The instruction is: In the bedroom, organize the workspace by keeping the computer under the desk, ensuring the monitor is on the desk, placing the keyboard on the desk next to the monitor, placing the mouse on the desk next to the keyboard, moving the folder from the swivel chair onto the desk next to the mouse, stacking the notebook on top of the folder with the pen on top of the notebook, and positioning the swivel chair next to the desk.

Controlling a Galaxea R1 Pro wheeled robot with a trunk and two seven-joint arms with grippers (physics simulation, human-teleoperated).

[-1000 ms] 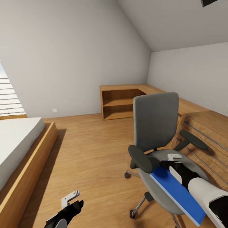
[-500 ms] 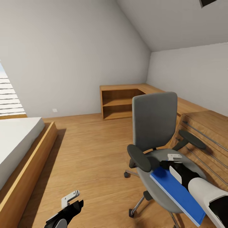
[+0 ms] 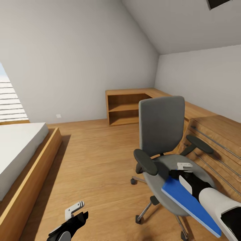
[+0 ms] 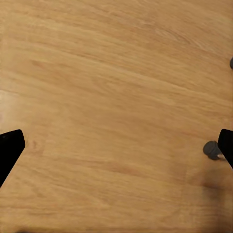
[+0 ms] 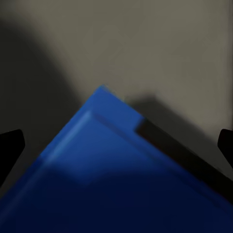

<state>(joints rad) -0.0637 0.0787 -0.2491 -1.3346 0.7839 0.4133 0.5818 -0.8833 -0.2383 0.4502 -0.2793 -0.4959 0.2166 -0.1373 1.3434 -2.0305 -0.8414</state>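
one folder [image 3: 187, 204] beneath right pincer [image 3: 179, 170], on swivel chair [image 3: 162, 127]

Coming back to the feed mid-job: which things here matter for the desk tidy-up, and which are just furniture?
Job things:
- bright-blue flat folder, at the right gripper
- grey upholstered swivel chair

Just there:
- wooden-framed bed with white mattress
- open wooden corner shelf
- light wooden chest of drawers
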